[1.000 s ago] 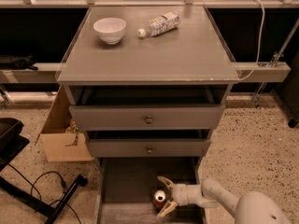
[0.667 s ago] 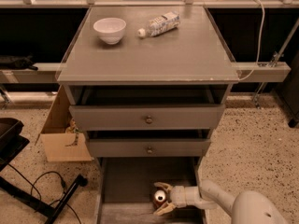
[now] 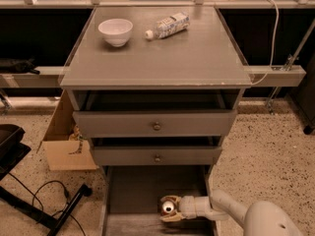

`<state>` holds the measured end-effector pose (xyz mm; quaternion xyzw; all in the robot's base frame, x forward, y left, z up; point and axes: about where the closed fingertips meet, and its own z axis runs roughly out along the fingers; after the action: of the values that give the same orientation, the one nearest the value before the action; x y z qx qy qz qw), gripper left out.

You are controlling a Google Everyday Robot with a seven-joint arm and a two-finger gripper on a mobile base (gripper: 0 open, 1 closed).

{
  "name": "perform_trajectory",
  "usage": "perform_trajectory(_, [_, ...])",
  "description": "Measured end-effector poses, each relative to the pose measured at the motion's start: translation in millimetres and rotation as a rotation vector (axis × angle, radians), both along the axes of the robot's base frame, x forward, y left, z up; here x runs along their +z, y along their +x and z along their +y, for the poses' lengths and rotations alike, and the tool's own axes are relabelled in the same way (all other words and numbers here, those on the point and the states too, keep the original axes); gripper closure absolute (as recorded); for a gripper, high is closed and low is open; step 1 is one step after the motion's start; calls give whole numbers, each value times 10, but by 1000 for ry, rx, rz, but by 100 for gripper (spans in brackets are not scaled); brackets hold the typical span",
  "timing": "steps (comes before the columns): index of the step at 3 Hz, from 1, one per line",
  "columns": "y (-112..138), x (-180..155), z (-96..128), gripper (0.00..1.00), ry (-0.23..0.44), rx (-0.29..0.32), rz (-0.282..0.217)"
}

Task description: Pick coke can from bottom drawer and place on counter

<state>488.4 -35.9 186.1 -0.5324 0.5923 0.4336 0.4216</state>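
The coke can [image 3: 168, 207] stands in the open bottom drawer [image 3: 133, 191], near the front right of its grey floor; its silver top faces up and little of its red side shows. My gripper [image 3: 166, 208] reaches in from the right on a white arm. Its pale fingers [image 3: 170, 198] are closing in on the can's far and near sides. The can still rests on the drawer floor. The counter [image 3: 197, 53] is the wide grey cabinet top above.
A white bowl [image 3: 115, 31] and a white-labelled plastic bottle [image 3: 167, 25] lying on its side sit at the counter's back. Two knobbed drawers [image 3: 156, 127] hang slightly open above the bottom one. A cardboard box [image 3: 61, 146] and black cables [image 3: 54, 195] lie left of the cabinet.
The gripper has slid a little left in the bottom drawer and its fingers are drawing in from a wide spread to close around the can.
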Motion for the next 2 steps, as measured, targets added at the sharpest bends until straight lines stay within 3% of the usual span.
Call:
perform_trajectory(1, [-27, 255, -65, 89, 5, 1, -11])
perform_trajectory(2, [-63, 1024, -360, 100, -7, -21, -70])
